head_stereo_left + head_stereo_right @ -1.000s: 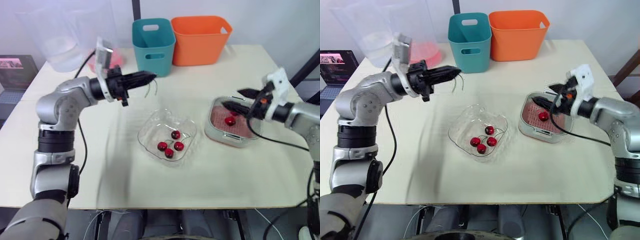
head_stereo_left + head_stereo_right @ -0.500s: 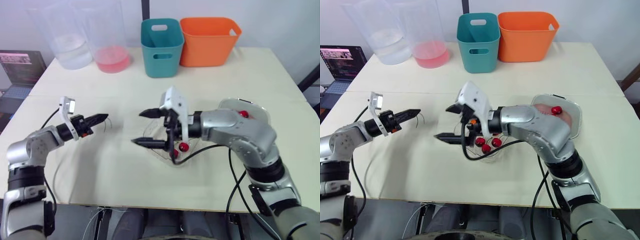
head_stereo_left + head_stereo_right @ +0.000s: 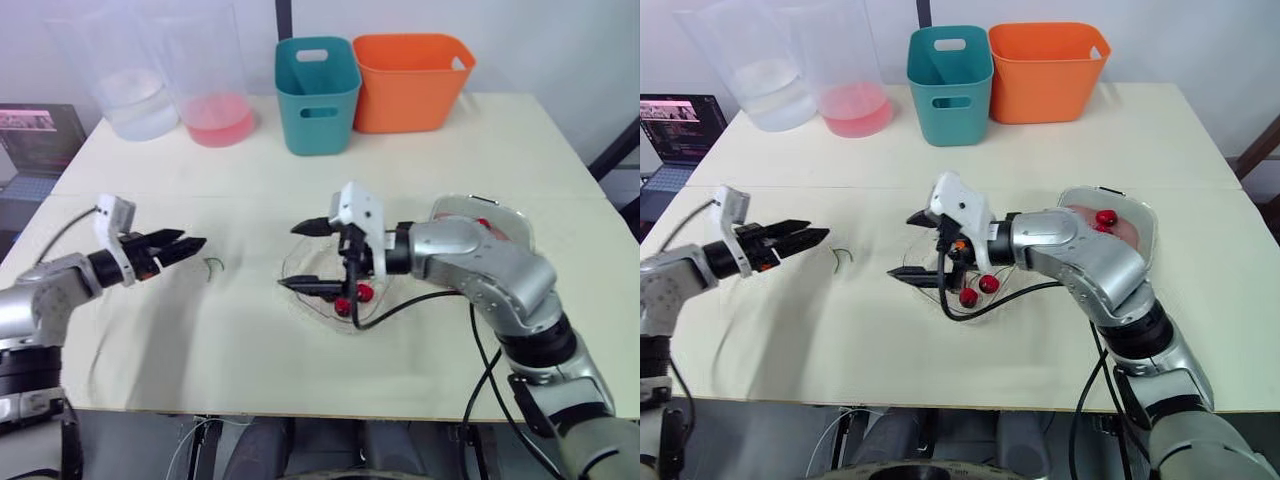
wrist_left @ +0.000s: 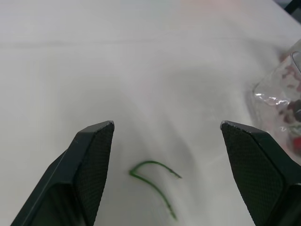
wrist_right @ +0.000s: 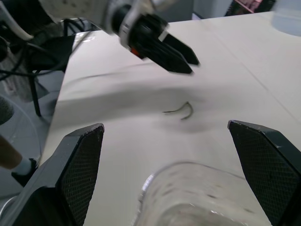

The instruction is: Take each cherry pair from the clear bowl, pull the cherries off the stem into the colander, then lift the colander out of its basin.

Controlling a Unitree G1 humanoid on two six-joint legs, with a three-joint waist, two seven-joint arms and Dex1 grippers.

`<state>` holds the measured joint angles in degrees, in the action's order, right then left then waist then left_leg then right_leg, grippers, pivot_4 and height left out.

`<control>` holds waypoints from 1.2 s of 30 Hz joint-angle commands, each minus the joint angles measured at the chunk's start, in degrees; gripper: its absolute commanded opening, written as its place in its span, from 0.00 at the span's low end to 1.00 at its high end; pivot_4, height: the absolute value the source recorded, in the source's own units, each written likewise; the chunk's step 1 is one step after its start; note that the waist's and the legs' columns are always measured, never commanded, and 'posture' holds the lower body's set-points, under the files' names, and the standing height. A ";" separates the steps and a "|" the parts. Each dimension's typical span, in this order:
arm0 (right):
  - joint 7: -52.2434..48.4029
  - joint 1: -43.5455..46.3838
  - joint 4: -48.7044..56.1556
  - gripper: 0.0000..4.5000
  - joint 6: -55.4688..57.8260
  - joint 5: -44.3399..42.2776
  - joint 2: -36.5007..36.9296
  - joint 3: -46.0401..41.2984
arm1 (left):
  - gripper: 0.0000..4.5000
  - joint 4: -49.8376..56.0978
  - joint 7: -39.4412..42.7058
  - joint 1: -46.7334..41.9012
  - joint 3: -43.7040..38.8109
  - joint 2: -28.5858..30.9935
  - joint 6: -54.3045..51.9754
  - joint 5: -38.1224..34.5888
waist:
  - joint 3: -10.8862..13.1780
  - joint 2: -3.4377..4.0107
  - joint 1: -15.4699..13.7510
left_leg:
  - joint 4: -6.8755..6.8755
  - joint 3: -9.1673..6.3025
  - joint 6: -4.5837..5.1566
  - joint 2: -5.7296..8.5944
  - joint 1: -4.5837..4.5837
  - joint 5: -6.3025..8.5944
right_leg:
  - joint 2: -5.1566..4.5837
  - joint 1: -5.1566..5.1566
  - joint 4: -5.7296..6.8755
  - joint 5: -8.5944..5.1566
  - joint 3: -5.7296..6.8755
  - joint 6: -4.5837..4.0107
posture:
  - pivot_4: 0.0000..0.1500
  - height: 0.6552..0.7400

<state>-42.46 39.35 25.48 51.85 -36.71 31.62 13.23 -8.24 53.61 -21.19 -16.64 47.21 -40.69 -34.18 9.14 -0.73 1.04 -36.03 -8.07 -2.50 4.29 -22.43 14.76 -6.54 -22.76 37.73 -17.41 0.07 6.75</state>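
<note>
My left gripper [image 3: 186, 246] stands open low over the table's left side, holding nothing. A bare green stem [image 3: 212, 266] lies on the table just off its fingertips, also clear in the left wrist view as the stem [image 4: 153, 175] between the open fingers [image 4: 94, 160]. My right gripper [image 3: 298, 256] is open, one finger above and one at the near left rim of the clear bowl [image 3: 300, 300], which holds red cherries [image 3: 345, 304]. The colander [image 3: 1135, 238] sits in its basin at the right with cherries [image 3: 1104, 216] in it.
A teal bin [image 3: 317, 80] and an orange bin [image 3: 412, 80] stand at the back. Two clear tubs [image 3: 215, 100], one with pink liquid, are at the back left. A laptop [image 3: 30, 125] sits beyond the table's left edge.
My left gripper has opened and the green stem now lies on the table in front of it. The right gripper stays open and has moved from the colander to the bowl.
</note>
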 commanded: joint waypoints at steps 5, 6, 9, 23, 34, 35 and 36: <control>-2.98 -3.01 -7.74 1.00 2.08 -7.19 8.73 -21.51 | 0.88 15.87 5.20 -8.48 0.18 3.80 -3.00 -7.40 | 0.02 -0.03 -0.48 | 0.00 -0.02 0.16 0.10 -0.02 0.09 | -0.13 0.21 -0.27 0.00 0.05 0.00 | 1.00 0.99; -3.38 -3.58 -10.18 1.00 2.23 -7.86 10.63 -24.99 | 0.88 18.01 4.96 -9.17 0.64 3.56 -3.90 -8.40 | 0.02 -0.03 -0.38 | 0.00 0.01 0.16 0.13 -0.01 0.09 | -0.16 0.26 -0.35 0.00 0.05 0.00 | 1.00 0.99; -4.20 -5.61 -15.06 1.00 1.78 -8.90 15.02 -32.49 | 0.88 21.08 4.15 -10.11 2.83 2.71 -2.76 -7.31 | 0.03 0.00 -0.25 | 0.01 0.14 0.16 0.14 0.01 0.09 | -0.19 0.27 -0.41 0.01 0.02 0.02 | 1.00 0.99; -5.97 -7.96 -10.89 1.00 2.07 -5.67 23.05 -27.84 | 1.00 15.94 8.88 -11.10 7.23 2.24 1.00 -3.91 | 0.06 0.08 1.57 | -0.02 0.27 0.33 -0.12 0.11 0.19 | 0.09 0.21 -0.17 0.02 -0.04 0.00 | 1.00 0.99; -22.66 14.00 -8.63 1.00 -6.40 13.16 21.88 9.26 | 1.00 31.27 12.88 -3.80 10.10 6.92 -3.53 -7.58 | 0.10 0.12 1.02 | 0.00 0.16 0.32 -0.08 0.01 0.18 | 0.09 0.18 -0.29 0.02 -0.03 0.01 | 1.00 0.99; -23.97 14.85 -9.21 1.00 -7.44 15.18 21.34 11.73 | 1.00 32.29 12.29 -3.56 10.13 6.71 -3.83 -7.93 | 0.11 0.11 0.97 | -0.01 0.16 0.30 -0.07 0.01 0.17 | 0.08 0.18 -0.29 0.02 -0.04 0.01 | 1.00 0.99; -24.99 15.43 -9.92 1.00 -9.26 17.84 20.79 14.22 | 1.00 33.31 11.66 -3.38 10.09 6.45 -4.05 -8.28 | 0.11 0.10 0.95 | -0.01 0.15 0.29 -0.07 0.00 0.17 | 0.08 0.18 -0.30 0.02 -0.03 0.01 | 1.00 0.99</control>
<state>-65.31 53.03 15.96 45.30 -22.77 52.61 25.05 22.26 65.95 -24.30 -5.61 53.52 -44.68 -41.16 9.25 -0.63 1.98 -36.06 -7.93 -2.21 4.21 -22.42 14.92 -6.46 -22.58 37.44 -17.39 0.04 6.76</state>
